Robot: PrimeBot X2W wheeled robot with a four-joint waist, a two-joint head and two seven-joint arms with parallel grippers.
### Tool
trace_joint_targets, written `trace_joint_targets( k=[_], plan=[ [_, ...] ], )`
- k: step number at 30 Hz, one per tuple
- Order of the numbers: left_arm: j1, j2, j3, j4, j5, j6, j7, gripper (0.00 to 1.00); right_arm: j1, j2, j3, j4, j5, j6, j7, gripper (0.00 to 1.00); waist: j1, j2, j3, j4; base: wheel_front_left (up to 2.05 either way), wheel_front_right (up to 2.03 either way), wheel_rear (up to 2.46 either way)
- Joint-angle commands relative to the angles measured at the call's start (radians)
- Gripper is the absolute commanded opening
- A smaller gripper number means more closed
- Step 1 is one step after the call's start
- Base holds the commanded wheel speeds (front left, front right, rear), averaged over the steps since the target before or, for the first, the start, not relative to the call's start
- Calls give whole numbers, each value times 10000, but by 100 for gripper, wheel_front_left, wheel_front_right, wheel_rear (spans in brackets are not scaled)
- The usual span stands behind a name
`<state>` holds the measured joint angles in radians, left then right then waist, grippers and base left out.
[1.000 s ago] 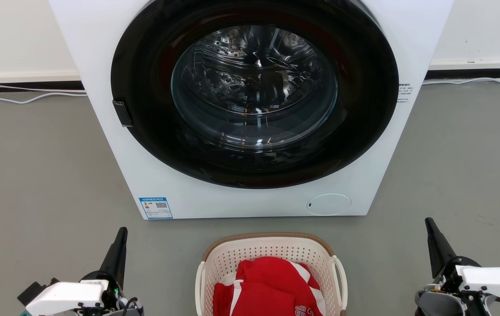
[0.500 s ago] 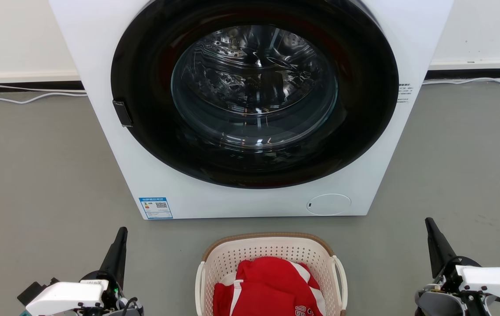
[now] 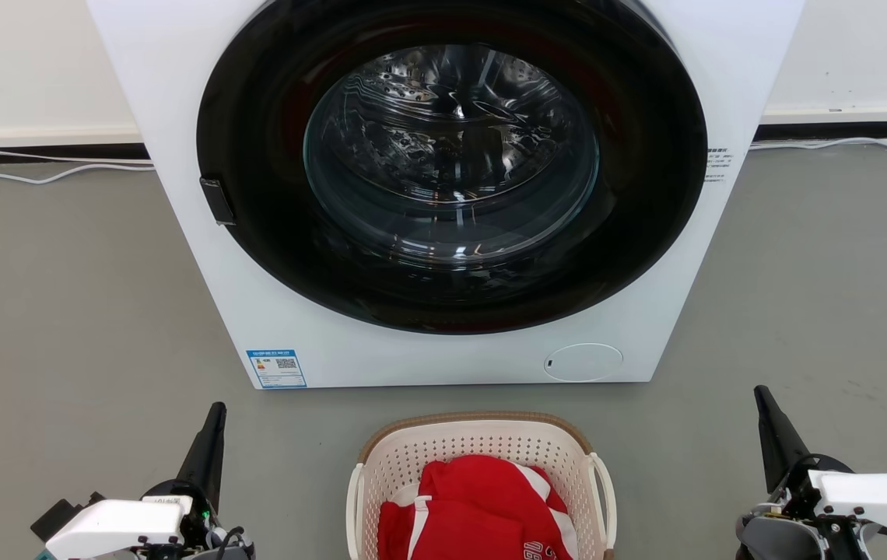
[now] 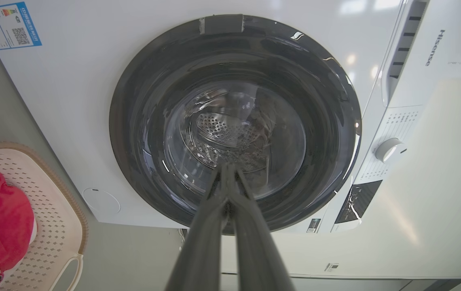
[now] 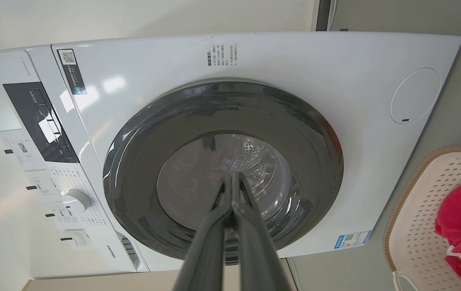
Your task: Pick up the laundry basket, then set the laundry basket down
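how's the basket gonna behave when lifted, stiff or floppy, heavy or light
The basket should be fairly stiff: it looks like moulded perforated plastic. Likely light for its size, as what shows inside is a soft red garment. Lifted by one loop handle alone it would probably tilt, and the thin loop may flex.

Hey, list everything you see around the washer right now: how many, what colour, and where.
washing machine: one, white with a round black door, straight ahead by the wall
label: one, blue, machine's lower left front
laundry basket: one, cream-white with a tan rim, on the floor before the machine
garment: one, red and white, inside the basket
cables: at least two, white, along the wall
floor: grey
left hand: dark fingers, shut, lower left, apart from the basket
right hand: dark fingers, shut, lower right, apart from the basket
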<state>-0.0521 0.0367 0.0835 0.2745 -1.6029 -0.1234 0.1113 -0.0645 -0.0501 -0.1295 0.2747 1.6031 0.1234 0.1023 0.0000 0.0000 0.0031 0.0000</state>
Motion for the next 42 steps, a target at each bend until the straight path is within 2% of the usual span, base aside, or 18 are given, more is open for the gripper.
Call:
trace_joint_targets(
  k=[1, 42],
  plan=[
    [-560, 135, 304, -291, -56, -73, 20, 0, -432, -22, 176, -300, 70, 73, 94, 0, 0, 0, 0, 0, 0, 0, 0],
    [-560, 135, 303, -293, -57, -73, 19, 0, -434, -11, 161, -300, 58, 73, 106, 0, 0, 0, 0, 0, 0, 0, 0]
  ],
)
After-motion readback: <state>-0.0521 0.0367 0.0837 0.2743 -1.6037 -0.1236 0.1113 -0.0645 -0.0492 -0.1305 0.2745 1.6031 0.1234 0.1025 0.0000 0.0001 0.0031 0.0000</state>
